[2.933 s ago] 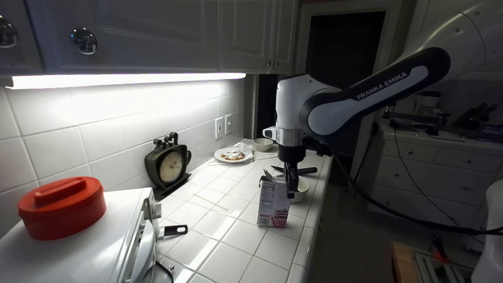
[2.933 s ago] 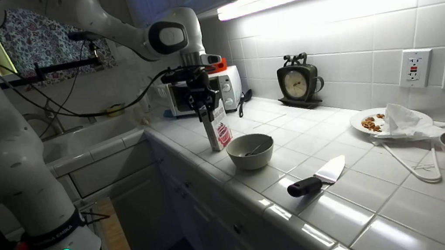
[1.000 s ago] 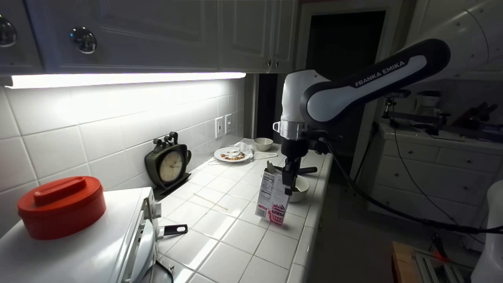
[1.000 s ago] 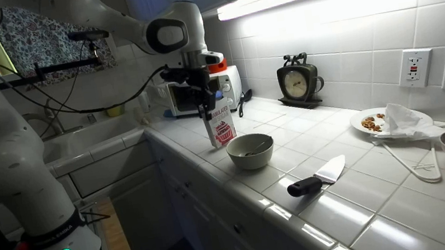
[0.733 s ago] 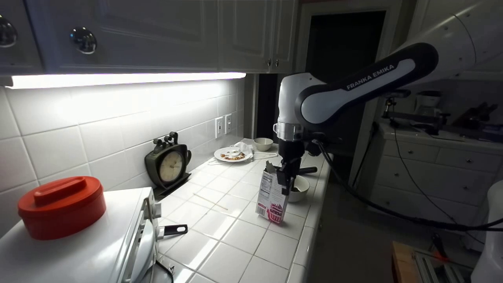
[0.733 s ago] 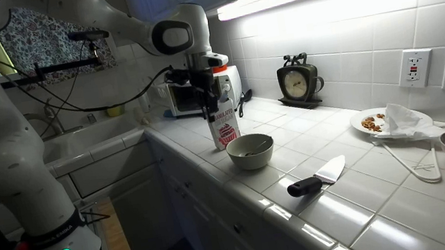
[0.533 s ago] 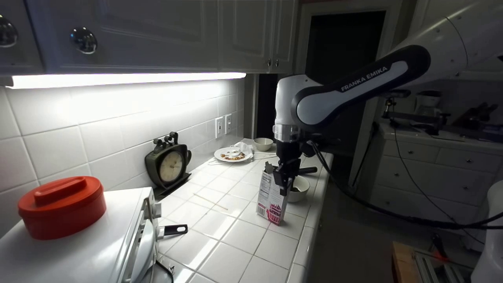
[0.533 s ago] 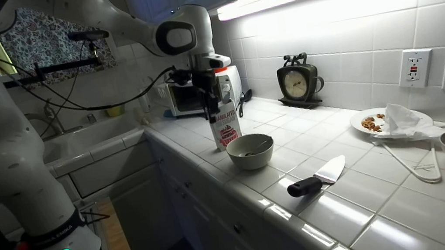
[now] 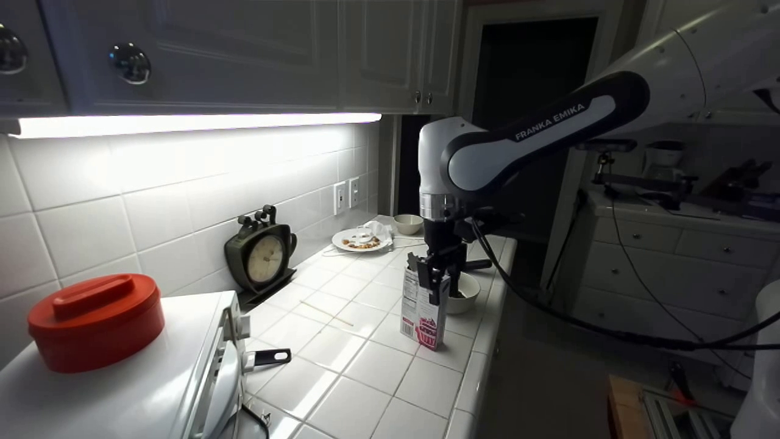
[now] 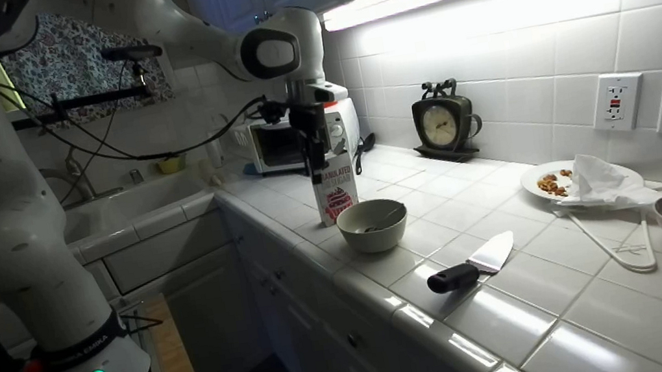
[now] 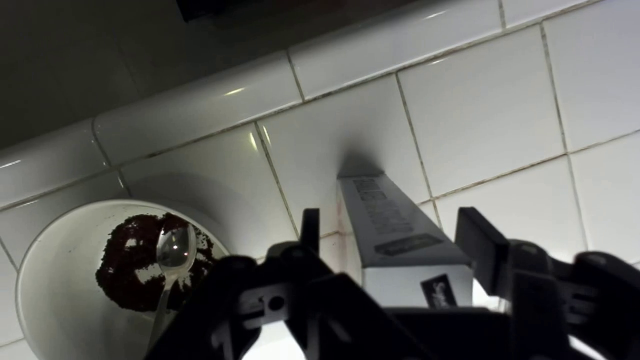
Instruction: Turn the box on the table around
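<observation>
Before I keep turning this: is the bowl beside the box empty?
No, the wrist view shows a spoon and dark crumbs in the bowl beside the box.

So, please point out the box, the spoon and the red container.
Box [image 9: 420, 312], in an exterior view: its printed side.
Spoon [image 11: 175, 254], in the wrist view: its rounded end.
Red container [image 9: 99, 347], in an exterior view: its side wall.

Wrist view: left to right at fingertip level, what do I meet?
White bowl with a spoon inside → one gripper fingertip → upright box → opposite gripper fingertip.
</observation>
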Motion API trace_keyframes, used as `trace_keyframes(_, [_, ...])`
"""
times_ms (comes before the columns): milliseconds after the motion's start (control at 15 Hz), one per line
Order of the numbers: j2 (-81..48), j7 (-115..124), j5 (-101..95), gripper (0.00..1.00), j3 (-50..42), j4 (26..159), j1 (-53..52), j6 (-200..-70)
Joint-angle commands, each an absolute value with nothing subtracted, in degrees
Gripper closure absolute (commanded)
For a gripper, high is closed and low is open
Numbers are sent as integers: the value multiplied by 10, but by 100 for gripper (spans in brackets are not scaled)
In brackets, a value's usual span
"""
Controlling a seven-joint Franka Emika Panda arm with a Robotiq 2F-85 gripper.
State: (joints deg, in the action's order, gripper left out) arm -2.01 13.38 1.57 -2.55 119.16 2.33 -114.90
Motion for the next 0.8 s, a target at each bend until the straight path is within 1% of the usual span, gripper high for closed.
trace_keyframes(0, [-16, 136, 21, 1, -26, 1187, 24, -1136])
trace_keyframes(133, [1, 125, 26, 0, -26, 1202, 24, -1143])
trace_keyframes(400, [69, 67, 40, 0, -30, 1273, 29, -1205])
trace_keyframes(733, [148, -67, 121, 0, -60, 1386, 30, -1349])
